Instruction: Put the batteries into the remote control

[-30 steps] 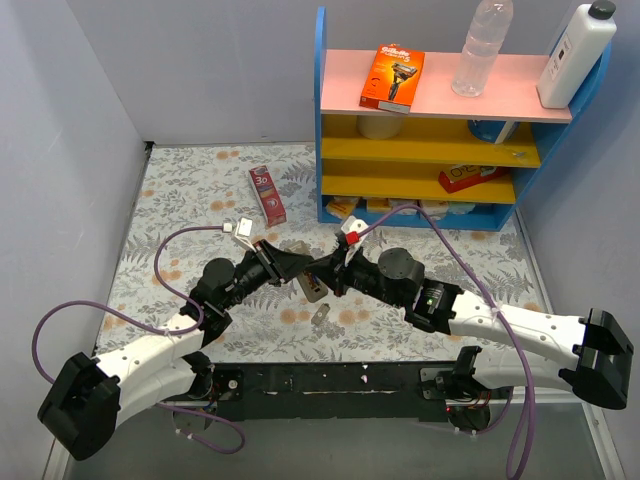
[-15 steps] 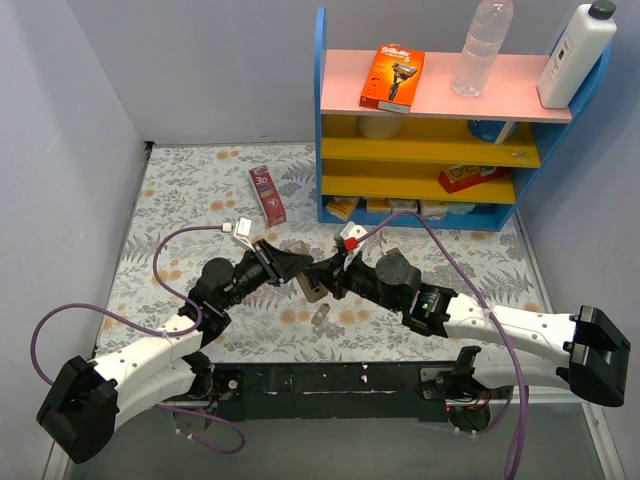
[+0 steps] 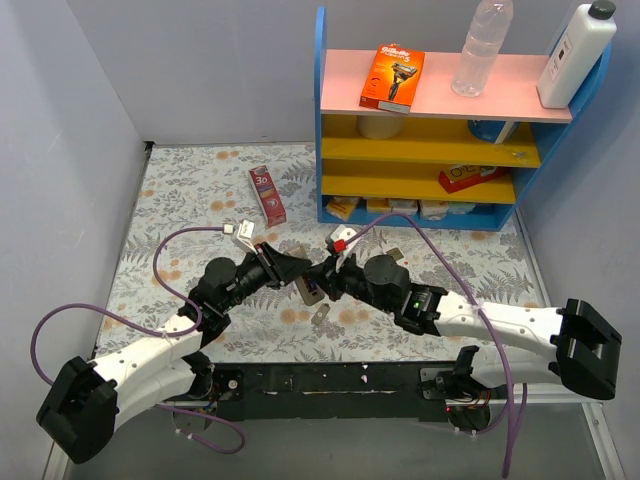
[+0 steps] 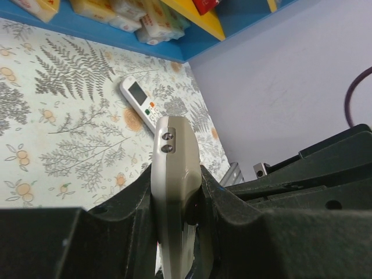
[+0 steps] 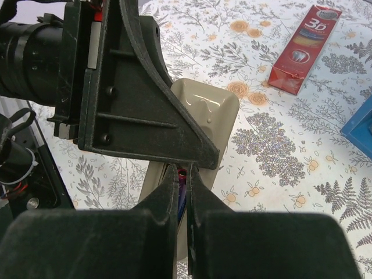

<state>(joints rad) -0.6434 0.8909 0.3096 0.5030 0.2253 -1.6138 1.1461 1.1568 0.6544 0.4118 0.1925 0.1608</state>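
Note:
My left gripper (image 4: 177, 181) is shut on a beige remote control (image 4: 174, 163), holding it on edge above the floral mat. From above, the remote control (image 3: 312, 288) hangs between the two arms where my left gripper (image 3: 296, 268) and right gripper (image 3: 326, 276) meet. My right gripper (image 5: 182, 167) is shut and empty, beside a slim dark blue-purple battery (image 5: 181, 187) with a red tip. That tip sits at the remote control (image 5: 209, 110), just under the left gripper's black finger (image 5: 145, 99). I cannot tell whether the battery is seated.
A white remote (image 4: 141, 104) lies on the mat near the blue shelf unit (image 3: 322, 120). A red toothpaste box (image 3: 267, 194) lies at the back left. A small grey piece (image 3: 322, 320) lies on the mat below the grippers. Purple cables loop over both arms.
My right arm has moved down a little, its gripper still beside the remote control. The left arm has barely moved.

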